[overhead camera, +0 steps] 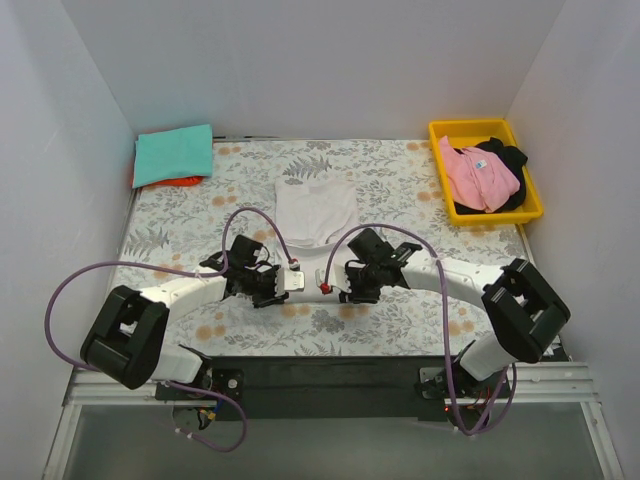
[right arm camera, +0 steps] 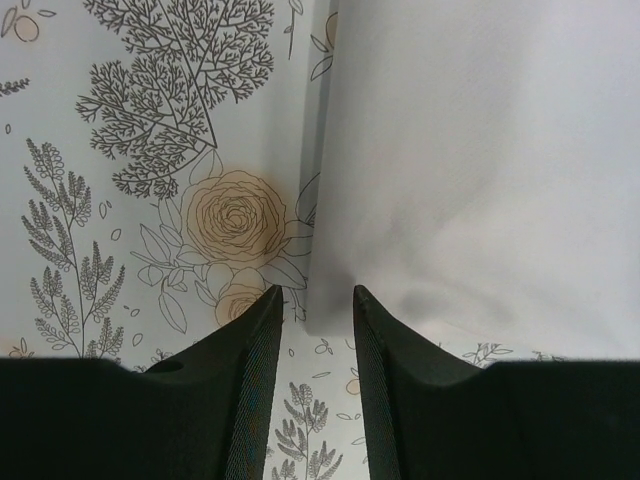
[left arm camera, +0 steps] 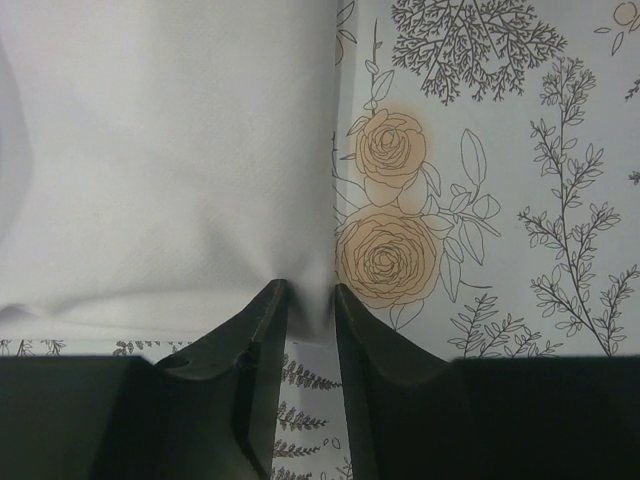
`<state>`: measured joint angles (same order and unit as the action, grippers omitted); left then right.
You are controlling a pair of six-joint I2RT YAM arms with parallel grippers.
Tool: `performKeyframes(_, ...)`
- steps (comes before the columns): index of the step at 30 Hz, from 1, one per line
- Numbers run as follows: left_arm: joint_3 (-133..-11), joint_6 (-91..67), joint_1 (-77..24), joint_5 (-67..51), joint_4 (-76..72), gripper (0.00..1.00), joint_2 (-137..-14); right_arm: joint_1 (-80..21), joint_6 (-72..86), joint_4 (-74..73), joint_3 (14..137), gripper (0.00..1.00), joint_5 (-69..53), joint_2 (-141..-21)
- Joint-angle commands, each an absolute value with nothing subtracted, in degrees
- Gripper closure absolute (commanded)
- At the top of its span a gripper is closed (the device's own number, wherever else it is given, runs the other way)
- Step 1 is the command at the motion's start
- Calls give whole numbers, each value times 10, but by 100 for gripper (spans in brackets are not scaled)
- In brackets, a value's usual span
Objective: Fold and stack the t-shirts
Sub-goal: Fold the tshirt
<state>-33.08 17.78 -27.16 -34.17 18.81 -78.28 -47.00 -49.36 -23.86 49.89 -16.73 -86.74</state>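
White t-shirt (overhead camera: pixel 316 208) lies flat on the table (left arm camera: pixel 520 200), spreading ahead of both tools. Left tool (left arm camera: pixel 310 292) is nearly closed, pinching one near corner into puckers. Right tool (right arm camera: pixel 315 295) stands narrowly parted astride the other corner; whether it grips is unclear.

Left pincer (left arm camera: pixel 310 292) low, pinching white t-shirt (left arm camera: pixel 150 150), right pincer (right arm camera: pixel 317 292) low, narrowly parted

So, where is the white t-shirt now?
In the top view, the white t-shirt lies mid-table, its near corners at the left gripper and right gripper.
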Motion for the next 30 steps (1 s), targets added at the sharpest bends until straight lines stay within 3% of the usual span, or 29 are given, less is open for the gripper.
performKeyframes(1, -338, 180, -274, -330, 213, 75, -789, -473, -490, -214, 482, 59, -160, -888)
performKeyframes(7, -333, 178, -274, -328, 212, 69, -792, -474, -491, -182, 447, 62, -131, -913)
performKeyframes(9, -331, 179, -274, -327, 212, 82, -794, -473, -483, -180, 443, 70, -127, -916)
performKeyframes(11, -333, 178, -274, -329, 212, 100, -795, -474, -472, -179, 445, 97, -122, -913)
performKeyframes(12, -337, 173, -274, -330, 212, 100, -795, -474, -468, -181, 449, 99, -120, -911)
performKeyframes(19, -414, 128, -270, -347, 257, 100, -772, -440, -438, -261, 555, 99, -145, -863)
performKeyframes(30, -649, 140, -247, -377, 416, 100, -767, -390, -465, -414, 736, 99, -191, -810)
